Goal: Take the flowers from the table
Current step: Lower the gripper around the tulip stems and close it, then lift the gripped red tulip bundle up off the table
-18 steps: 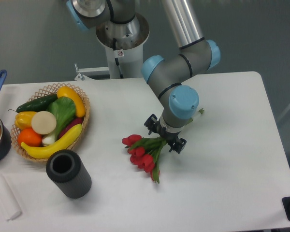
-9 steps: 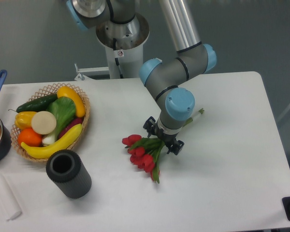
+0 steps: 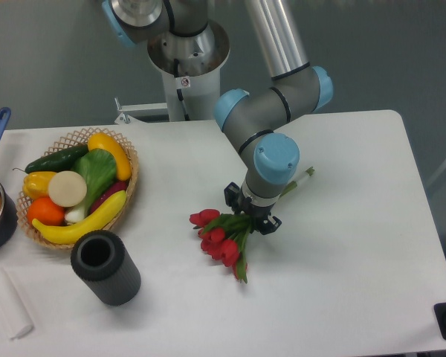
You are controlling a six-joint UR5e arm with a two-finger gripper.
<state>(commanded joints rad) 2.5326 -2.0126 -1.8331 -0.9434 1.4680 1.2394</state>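
On the table (image 3: 342, 245), one bunch of flowers (image 3: 221, 239), one claw (image 3: 250, 213) clamped around its stems.

I am looking at a robotics lab: my arm's pedestal (image 3: 184, 71) is fixed behind a bare white table (image 3: 357, 245) against a plain grey wall (image 3: 44, 59), and staged props, a wicker basket (image 3: 126, 186) of plastic-looking produce, sit left of the pedestal.

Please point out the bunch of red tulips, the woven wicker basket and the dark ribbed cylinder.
bunch of red tulips (image 3: 219, 239), fixed camera, on the red blooms.
woven wicker basket (image 3: 131, 178), fixed camera, on its right rim.
dark ribbed cylinder (image 3: 119, 281), fixed camera, on its side wall.
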